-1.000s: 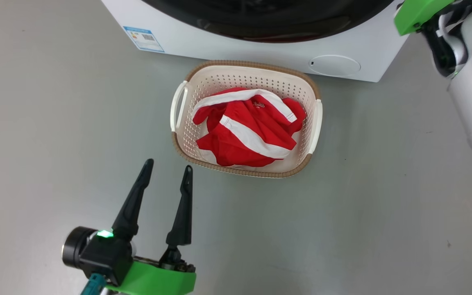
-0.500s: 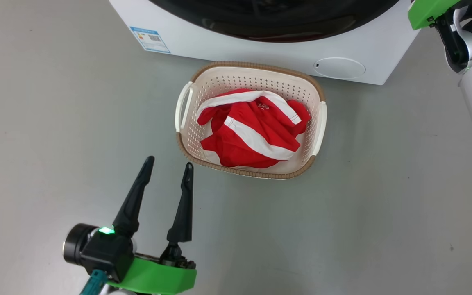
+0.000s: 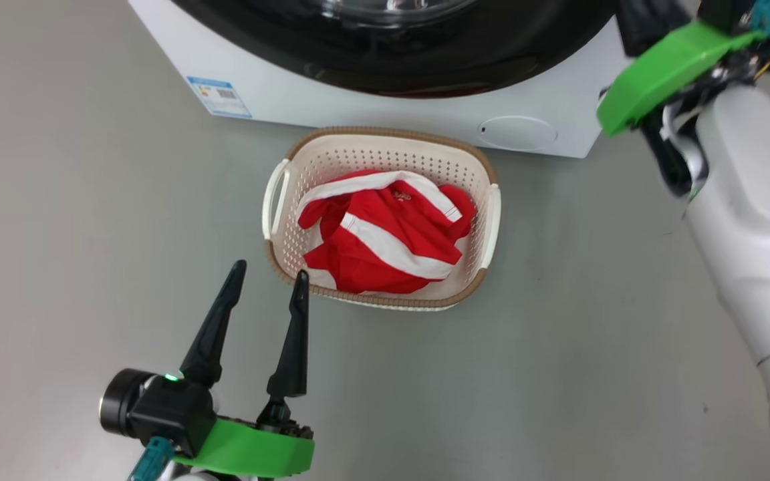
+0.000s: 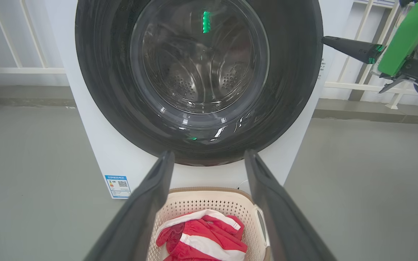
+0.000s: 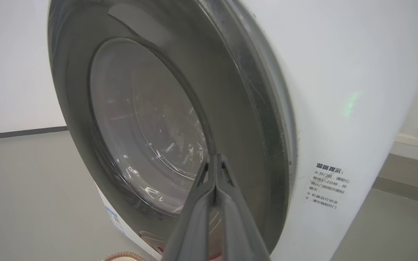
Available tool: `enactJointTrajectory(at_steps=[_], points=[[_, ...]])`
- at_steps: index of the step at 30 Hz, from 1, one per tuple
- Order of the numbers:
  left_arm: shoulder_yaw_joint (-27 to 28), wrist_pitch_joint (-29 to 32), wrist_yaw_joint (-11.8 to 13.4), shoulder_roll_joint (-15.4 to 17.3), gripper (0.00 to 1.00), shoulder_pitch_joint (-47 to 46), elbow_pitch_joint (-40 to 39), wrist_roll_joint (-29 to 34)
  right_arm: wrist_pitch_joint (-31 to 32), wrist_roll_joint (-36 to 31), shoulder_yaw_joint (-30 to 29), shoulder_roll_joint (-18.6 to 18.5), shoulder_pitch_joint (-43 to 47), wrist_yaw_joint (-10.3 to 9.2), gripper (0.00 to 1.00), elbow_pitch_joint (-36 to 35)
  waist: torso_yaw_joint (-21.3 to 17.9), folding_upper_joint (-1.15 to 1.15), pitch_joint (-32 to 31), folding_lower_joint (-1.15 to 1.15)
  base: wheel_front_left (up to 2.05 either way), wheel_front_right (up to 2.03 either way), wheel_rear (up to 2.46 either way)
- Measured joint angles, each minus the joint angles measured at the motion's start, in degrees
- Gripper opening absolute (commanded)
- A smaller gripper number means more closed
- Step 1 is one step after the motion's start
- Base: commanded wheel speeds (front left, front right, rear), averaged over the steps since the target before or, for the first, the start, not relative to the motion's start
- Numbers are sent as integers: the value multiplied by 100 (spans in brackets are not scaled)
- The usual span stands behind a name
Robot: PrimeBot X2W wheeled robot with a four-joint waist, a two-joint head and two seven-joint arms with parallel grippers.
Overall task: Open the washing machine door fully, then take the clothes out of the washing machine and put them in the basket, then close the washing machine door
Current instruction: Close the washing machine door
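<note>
Our right gripper (image 5: pixel 214 156), fingers together, at the washing machine door (image 5: pixel 238 108) — left gripper (image 3: pixel 271 268) spread, clothes (image 3: pixel 385 240) in the basket (image 3: pixel 385 131).

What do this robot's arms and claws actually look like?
The left claw and right claw each have two long, dark, tapering fingers on a bright green mount. The left wrist has a black block with a small green light. The right forearm is a smooth white shell, with cables at the wrist.

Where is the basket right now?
In the head view, the basket sits on the floor at centre, just in front of the washing machine, holding the clothes, beyond the left gripper.
</note>
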Motion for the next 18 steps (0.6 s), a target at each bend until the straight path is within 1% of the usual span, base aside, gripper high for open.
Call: enactJointTrajectory(at_steps=[2,3,4,5,6,7,8,12,18], points=[[7,0,0,5,100,13,44,1,0,78,-10,24,265,0,0,-156,-51,0,-80,0,0,0,0],[9,0,0,18,100,31,57,1,0,87,-12,36,404,0,7,-237,-76,0,-121,0,0,0,0],[12,0,0,34,100,56,71,0,0,109,-27,54,547,0,19,-315,-101,0,-164,0,0,0,0],[15,0,-1,52,100,86,83,0,0,153,-40,70,698,0,28,-372,-125,0,-209,0,0,0,0],[23,0,0,67,100,106,90,1,0,154,-68,82,848,0,47,-450,-152,0,-250,0,0,0,0],[33,0,0,86,100,114,103,0,0,154,-130,98,990,0,80,-533,-181,0,-292,0,0,0,0],[42,15,0,110,100,118,132,0,0,155,-174,107,1254,0,100,-658,-235,0,-377,0,0,0,0],[59,52,2,165,100,196,168,0,0,155,-241,192,1798,0,100,-926,-341,0,-555,0,0,0,0],[96,143,19,252,100,331,196,-5,0,64,-614,280,2604,0,100,-1511,-525,0,-793,0,0,0,0]])
